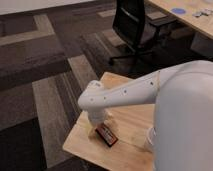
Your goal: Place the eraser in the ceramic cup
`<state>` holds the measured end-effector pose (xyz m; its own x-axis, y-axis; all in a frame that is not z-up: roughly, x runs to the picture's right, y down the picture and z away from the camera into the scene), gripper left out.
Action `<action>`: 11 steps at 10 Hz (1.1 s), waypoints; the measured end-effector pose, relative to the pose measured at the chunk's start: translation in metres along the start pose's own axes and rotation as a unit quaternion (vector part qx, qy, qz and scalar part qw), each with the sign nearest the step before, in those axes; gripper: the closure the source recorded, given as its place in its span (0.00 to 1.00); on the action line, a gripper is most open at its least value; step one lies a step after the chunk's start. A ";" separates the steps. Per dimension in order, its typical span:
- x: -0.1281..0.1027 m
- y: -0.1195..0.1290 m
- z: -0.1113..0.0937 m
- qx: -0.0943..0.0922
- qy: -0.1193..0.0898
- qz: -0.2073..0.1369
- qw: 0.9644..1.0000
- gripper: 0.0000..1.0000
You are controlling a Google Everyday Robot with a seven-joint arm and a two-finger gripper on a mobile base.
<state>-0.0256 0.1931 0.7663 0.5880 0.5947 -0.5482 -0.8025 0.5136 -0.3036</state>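
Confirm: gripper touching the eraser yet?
Cannot tell. In the camera view the gripper sits directly above the eraser on the table; the arm hides where they would meet.

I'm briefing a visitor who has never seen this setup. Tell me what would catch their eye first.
The big white robot arm fills the right side, reaching across a small wooden table. Its tool hangs at the table's left part, just above the eraser, a dark block lying flat near the front edge. Behind, a black office chair stands on striped carpet.
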 end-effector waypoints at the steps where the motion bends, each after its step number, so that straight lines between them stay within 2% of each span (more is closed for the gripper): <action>1: -0.002 0.002 0.008 0.002 0.002 -0.004 1.000 0.20; 2: -0.002 0.002 0.010 0.003 0.003 -0.004 1.000 0.21; 3: -0.005 0.003 0.013 0.006 0.002 -0.007 1.000 0.29; 5: -0.012 0.003 0.006 0.020 -0.007 -0.015 1.000 0.61; 6: -0.012 0.002 0.003 0.024 -0.007 -0.015 1.000 0.69; 8: -0.012 -0.003 -0.010 0.034 -0.011 -0.013 0.999 0.94; 9: -0.011 -0.003 -0.017 0.035 -0.012 -0.009 0.999 1.00; 11: -0.015 -0.013 -0.045 0.033 -0.027 -0.001 0.999 1.00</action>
<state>-0.0285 0.1498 0.7427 0.5960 0.6250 -0.5042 -0.7937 0.5539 -0.2515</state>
